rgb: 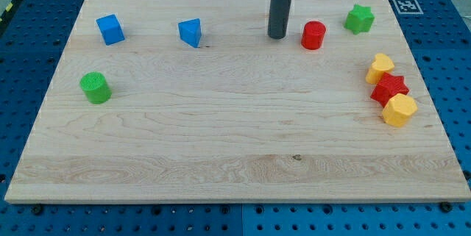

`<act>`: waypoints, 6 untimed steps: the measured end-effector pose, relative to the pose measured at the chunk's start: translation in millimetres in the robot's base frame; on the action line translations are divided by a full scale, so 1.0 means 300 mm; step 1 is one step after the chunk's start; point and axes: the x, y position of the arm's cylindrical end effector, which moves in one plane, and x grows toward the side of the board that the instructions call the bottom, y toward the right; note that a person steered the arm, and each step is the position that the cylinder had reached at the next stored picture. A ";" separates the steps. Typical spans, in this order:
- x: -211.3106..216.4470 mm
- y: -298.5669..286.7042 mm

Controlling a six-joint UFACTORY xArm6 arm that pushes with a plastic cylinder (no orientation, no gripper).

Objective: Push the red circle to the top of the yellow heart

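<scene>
The red circle [313,35] stands near the view's top, right of centre. My tip [277,36] is just to its left, a small gap apart. The yellow heart [380,68] lies at the view's right, below and to the right of the red circle. It touches a red star [389,88] just below it.
A yellow hexagon [399,109] sits under the red star. A green star [359,19] is at the top right. A blue cube [110,29] and a blue triangle [190,32] are at the top left. A green circle [95,87] is at the left.
</scene>
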 end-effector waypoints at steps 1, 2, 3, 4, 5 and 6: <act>-0.005 0.102; 0.027 0.216; 0.115 0.326; 0.138 0.368; 0.138 0.312; 0.159 0.290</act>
